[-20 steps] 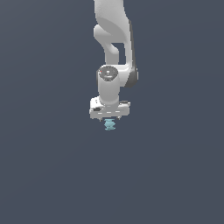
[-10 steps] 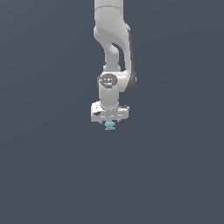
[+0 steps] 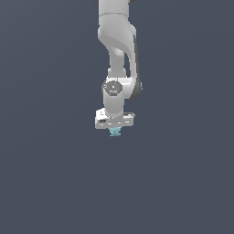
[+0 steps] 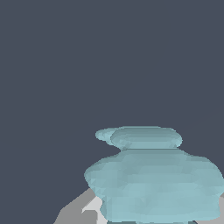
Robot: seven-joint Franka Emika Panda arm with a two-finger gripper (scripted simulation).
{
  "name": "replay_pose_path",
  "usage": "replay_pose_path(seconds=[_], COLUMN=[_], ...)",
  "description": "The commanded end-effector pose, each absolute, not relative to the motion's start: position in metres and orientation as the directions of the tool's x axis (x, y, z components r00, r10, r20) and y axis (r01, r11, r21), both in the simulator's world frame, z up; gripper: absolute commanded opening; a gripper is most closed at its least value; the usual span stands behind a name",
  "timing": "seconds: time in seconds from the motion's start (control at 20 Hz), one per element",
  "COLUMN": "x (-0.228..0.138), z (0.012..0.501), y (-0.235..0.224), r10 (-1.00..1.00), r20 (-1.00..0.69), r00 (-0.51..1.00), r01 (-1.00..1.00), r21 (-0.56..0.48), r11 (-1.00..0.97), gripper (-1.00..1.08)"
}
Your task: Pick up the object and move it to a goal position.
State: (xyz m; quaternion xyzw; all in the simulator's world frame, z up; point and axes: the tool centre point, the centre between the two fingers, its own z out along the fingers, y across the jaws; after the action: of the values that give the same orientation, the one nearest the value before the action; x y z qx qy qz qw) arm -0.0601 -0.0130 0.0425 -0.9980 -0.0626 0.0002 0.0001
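The object point(image 3: 114, 132) is a tiny pale turquoise, lumpy piece that pokes out just under the white gripper bar in the exterior view. My gripper point(image 3: 114, 131) hangs from the white arm, pointing down, and is open around the object. Up close in the wrist view, the object point(image 4: 153, 179) fills much of the picture as stacked turquoise lumps, with a grey fingertip point(image 4: 81, 210) showing at its side. The fingers are mostly hidden behind the bar in the exterior view.
The white-grey arm point(image 3: 118, 55) comes down from the top of the exterior view. All around is a plain dark grey-blue background with no other objects or edges in view.
The arm has straightened and swung slightly; the gripper has sunk a little toward the object. The object is not gripped yet.
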Motion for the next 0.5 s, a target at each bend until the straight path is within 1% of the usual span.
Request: replay_pose_path(seconds=[0.0, 0.45], x=[-0.0599, -0.0597], z=[0.0423, 0.0442], y=[-0.013, -0.0161], r10=[0.125, 0.125], r20=[0.0, 0.0], r00=[0.992, 0.992], r01=[0.125, 0.125], r21=[0.0, 0.0], r11=[-0.992, -0.992], gripper=[-1.0, -1.0])
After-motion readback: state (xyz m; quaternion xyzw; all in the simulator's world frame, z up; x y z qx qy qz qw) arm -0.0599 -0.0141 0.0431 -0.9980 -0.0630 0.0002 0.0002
